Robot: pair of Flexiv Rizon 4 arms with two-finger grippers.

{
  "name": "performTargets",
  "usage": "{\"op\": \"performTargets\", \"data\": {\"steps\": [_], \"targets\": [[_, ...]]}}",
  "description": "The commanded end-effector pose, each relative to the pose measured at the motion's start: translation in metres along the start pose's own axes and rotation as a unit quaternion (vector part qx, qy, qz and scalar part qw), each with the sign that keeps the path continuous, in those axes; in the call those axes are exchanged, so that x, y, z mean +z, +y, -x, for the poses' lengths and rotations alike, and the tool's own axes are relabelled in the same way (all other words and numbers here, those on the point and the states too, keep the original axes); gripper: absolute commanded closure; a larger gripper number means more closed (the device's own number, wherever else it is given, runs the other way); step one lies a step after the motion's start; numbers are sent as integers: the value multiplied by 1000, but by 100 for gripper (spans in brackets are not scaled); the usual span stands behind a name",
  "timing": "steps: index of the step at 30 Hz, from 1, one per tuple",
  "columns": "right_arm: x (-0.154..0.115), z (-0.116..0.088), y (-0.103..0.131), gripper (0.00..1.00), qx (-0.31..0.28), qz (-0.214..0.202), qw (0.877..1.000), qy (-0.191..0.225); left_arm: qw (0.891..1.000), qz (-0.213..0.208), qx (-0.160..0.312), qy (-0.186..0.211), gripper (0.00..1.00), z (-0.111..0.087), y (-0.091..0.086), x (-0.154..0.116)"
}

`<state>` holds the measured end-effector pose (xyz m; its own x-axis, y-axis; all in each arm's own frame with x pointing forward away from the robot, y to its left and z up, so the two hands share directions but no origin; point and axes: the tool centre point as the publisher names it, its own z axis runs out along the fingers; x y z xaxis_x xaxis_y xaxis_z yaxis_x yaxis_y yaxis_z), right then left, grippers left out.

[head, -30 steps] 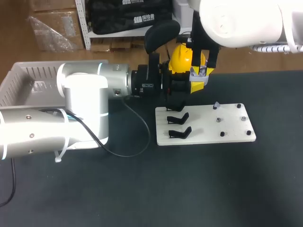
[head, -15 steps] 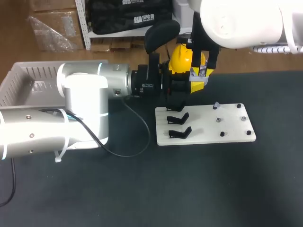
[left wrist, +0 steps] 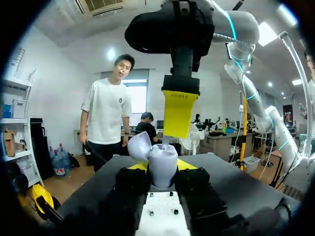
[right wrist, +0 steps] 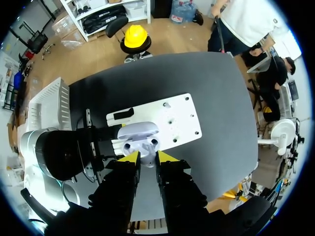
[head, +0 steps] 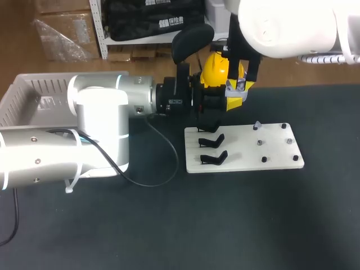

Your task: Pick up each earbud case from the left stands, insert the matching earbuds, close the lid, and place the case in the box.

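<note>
The small pale-lilac plastic earbud case (left wrist: pixel 165 162) is clamped by its lower body from both sides in my left claw (left wrist: pixel 162 172). Its lid (left wrist: pixel 139 146) is hinged open, and it hangs just past the far edge of the white stand plate (head: pixel 275 152). I judge it light, hard and slick, so I should grip the body and never the frail lid. My left arm lies level. My right claw (right wrist: pixel 147 158) points straight down over the case, and I cannot tell whether it pinches an earbud.
</note>
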<state>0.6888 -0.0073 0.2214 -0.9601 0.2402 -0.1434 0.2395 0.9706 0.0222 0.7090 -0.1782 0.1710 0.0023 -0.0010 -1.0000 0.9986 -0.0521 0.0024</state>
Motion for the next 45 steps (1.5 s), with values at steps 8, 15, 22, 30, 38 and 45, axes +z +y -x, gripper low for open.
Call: {"op": "performTargets", "data": {"steps": [8, 15, 22, 30, 38, 45], "targets": [[1, -2, 0, 100, 1, 2, 1000, 0, 1000, 0, 0, -1, 100, 0, 1, 0], [-1, -1, 0, 100, 1, 2, 1000, -3, 1000, 0, 0, -1, 100, 0, 1, 0], [-3, 2, -2, 100, 7, 2, 1000, -7, 1000, 0, 0, -1, 100, 0, 1, 0], [-4, 2, -2, 100, 8, 3, 1000, -7, 1000, 0, 0, -1, 100, 0, 1, 0], [-4, 3, -5, 100, 12, 5, 1000, -7, 1000, 0, 0, -1, 100, 0, 1, 0], [-4, 2, -7, 100, 16, 4, 1000, -4, 1000, 0, 0, -1, 100, 0, 1, 0]]}}
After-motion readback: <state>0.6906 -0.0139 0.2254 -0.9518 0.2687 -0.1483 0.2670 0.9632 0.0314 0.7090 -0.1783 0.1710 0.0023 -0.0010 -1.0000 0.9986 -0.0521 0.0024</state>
